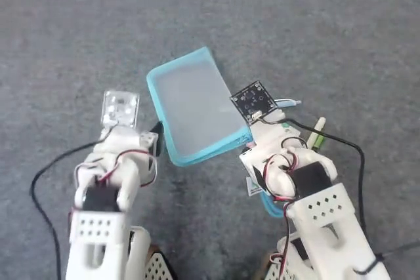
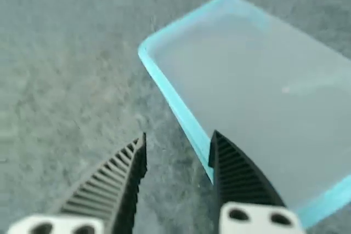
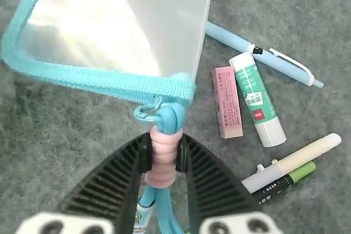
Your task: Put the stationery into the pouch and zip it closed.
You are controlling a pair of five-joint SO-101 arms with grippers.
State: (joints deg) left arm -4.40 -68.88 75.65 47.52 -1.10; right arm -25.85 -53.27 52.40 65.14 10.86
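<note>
A translucent pouch (image 1: 193, 106) with a cyan zipper edge lies mid-table, tilted. My right gripper (image 3: 163, 152) is shut on the pink pull tab (image 3: 163, 145) hanging from the zipper slider (image 3: 148, 112) at the pouch's corner. Beside that corner lie a blue pen (image 3: 258, 53), a green-and-white glue stick (image 3: 256, 98), a pink eraser (image 3: 226, 101), a cream-capped marker (image 3: 293, 163) and a green pen (image 3: 285, 182). My left gripper (image 2: 178, 157) stands open at the pouch's (image 2: 258, 97) opposite long edge, one finger (image 2: 233, 173) over the cyan border and the other over carpet.
Grey carpet (image 1: 341, 44) covers the table all round. A blue pen tip (image 1: 289, 103) and marker (image 1: 316, 132) poke out beside the right arm. Black cables (image 1: 39, 188) trail from both arms near the front edge.
</note>
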